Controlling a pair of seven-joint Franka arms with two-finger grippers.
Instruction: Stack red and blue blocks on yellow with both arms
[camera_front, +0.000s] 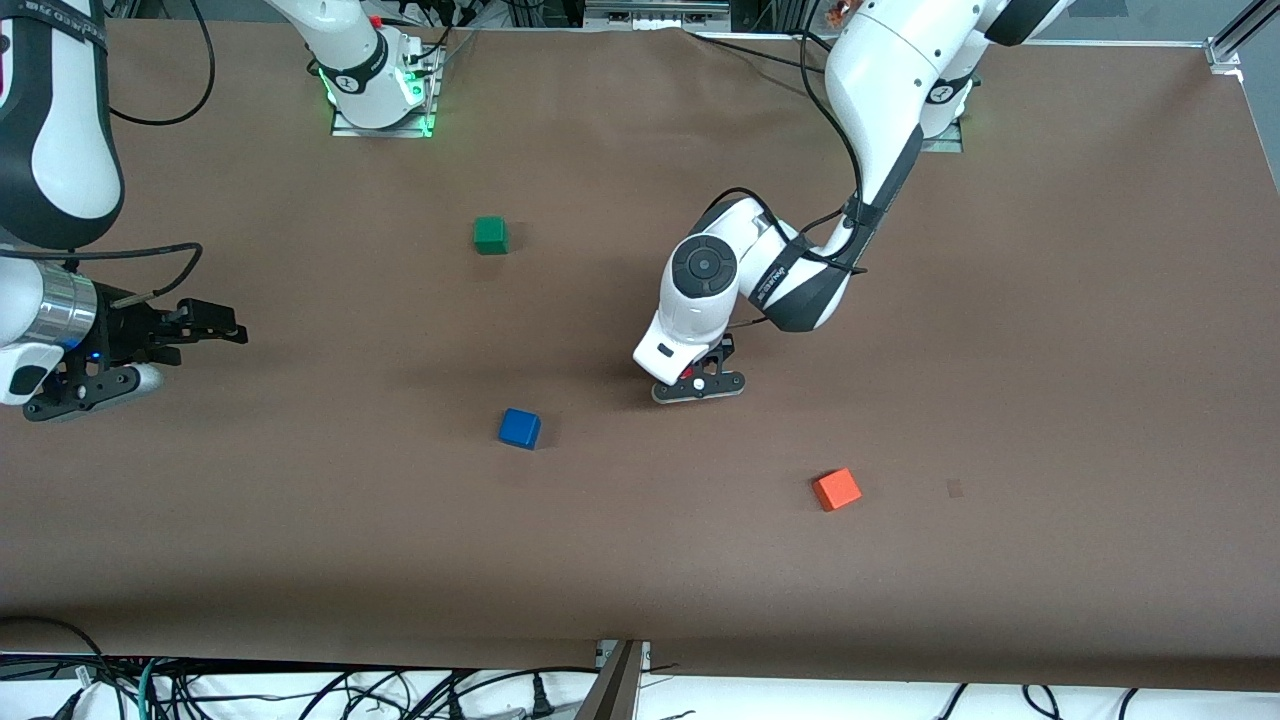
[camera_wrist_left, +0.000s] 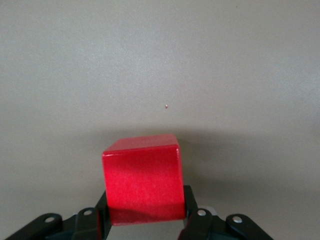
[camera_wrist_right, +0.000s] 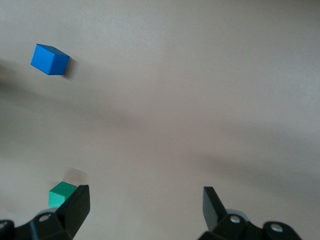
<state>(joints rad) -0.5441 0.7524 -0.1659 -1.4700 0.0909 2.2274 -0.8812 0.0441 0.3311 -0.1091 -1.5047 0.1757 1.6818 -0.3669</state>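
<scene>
Gripping a glossy deep red cube (camera_wrist_left: 142, 180), the left gripper (camera_wrist_left: 145, 220) is clamped low over the brown table (camera_front: 1000, 350). Right gripper (camera_wrist_right: 145, 205) is held wide open, waiting.

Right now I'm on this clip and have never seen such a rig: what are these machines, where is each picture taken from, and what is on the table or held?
Two white robot arms work at a brown table. The wide picture looks down from across it; the other two come from cameras on each wrist. The left gripper, low near the table's middle, is shut on a red block. The right gripper waits open at its own end of the table. Lying loose are a blue block, a green cube and an orange cube. No yellow block shows.
</scene>
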